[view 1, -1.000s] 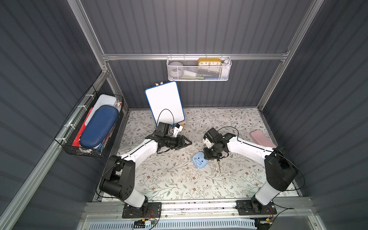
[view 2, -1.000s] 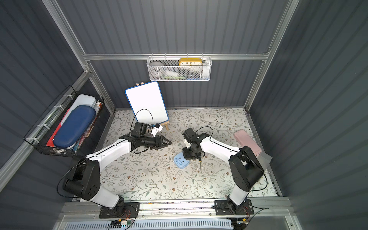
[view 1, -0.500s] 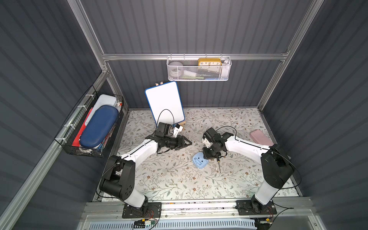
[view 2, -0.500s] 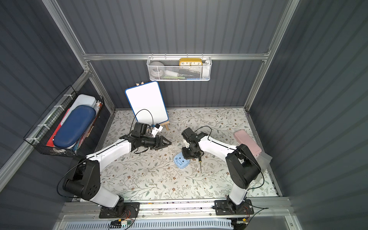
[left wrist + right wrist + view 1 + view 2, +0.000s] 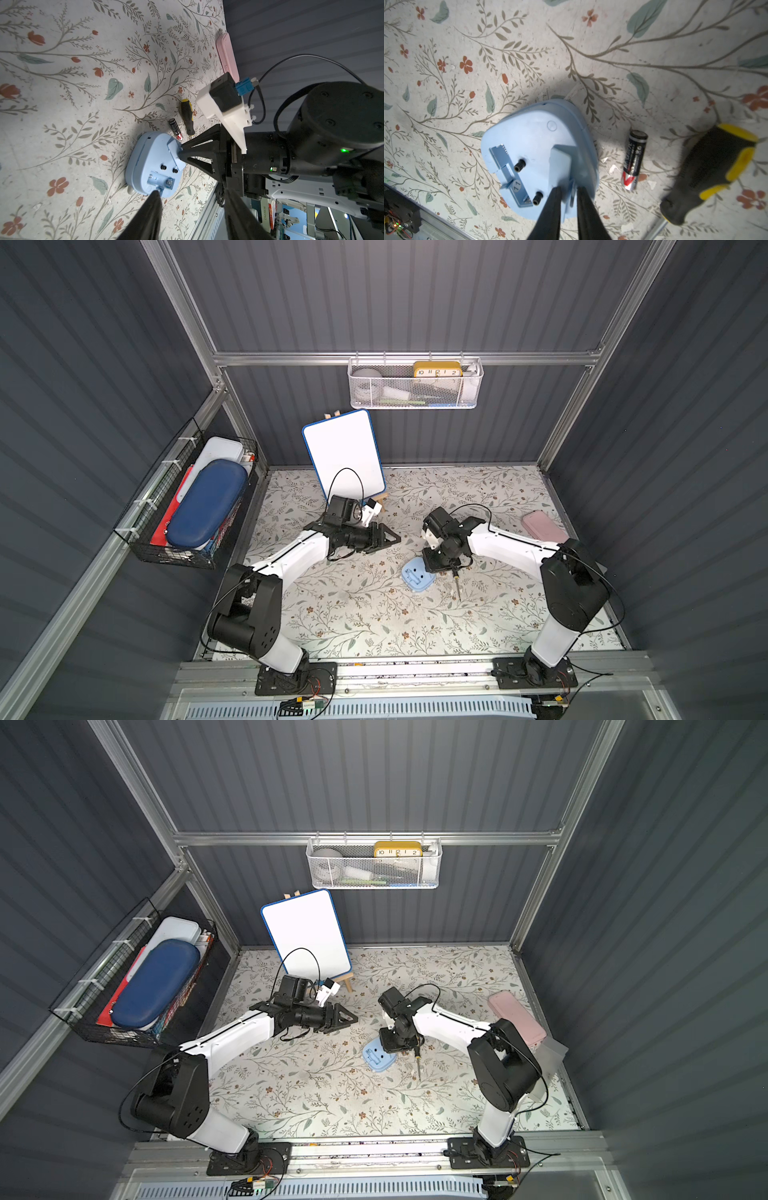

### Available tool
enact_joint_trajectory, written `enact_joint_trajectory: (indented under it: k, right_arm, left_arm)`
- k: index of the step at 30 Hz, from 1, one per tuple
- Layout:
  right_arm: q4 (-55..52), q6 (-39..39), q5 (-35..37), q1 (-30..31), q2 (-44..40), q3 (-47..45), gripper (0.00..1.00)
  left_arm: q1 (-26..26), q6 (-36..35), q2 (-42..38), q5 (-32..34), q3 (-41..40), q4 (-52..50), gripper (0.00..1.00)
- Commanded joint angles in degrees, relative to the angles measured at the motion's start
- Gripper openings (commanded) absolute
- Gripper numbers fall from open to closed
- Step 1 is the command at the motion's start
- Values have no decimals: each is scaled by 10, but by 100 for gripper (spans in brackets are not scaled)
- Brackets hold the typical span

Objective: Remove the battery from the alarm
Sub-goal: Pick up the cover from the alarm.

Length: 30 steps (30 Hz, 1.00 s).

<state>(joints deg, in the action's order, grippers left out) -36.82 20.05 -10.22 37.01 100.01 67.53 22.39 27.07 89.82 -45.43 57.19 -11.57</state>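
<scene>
The light-blue alarm (image 5: 415,578) (image 5: 376,1058) lies face down on the floral table. Its back (image 5: 529,141) shows two black knobs and an open slot (image 5: 508,168) with no cell in it. The battery (image 5: 635,158) (image 5: 175,128), dark with a red end, lies on the table beside the alarm; my right arm hides it in both top views. My right gripper (image 5: 569,189) (image 5: 436,566) (image 5: 180,151) is at the alarm's edge, its jaws shut on a thin blue flap of the alarm's back. My left gripper (image 5: 192,193) (image 5: 395,537) hangs open and empty, apart from the alarm.
A black-and-yellow screwdriver (image 5: 710,170) (image 5: 457,587) lies just beyond the battery. A pink case (image 5: 544,526) sits at the right edge, a whiteboard (image 5: 343,456) stands at the back. A wire basket (image 5: 415,402) with a yellow clock hangs on the back wall, and a black basket (image 5: 187,547) on the left wall.
My right gripper's jaws have narrowed a little at the alarm's edge, and the arm has shifted slightly. The left arm has not moved.
</scene>
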Motion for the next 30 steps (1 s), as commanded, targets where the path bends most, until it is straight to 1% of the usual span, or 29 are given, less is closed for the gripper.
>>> enact_joint_trajectory:
  k: [1, 6, 30]
  right_arm:
    - [2, 5, 12, 2, 0, -1, 18]
    - [3, 6, 6, 2, 4, 0, 14]
    - [3, 16, 14, 2, -18, -9, 10]
  left_arm:
    - [-5, -14, 0, -17, -7, 4, 52]
    - [-5, -12, 2, -19, -8, 6, 52]
    - [-5, -7, 17, -28, -10, 17, 52]
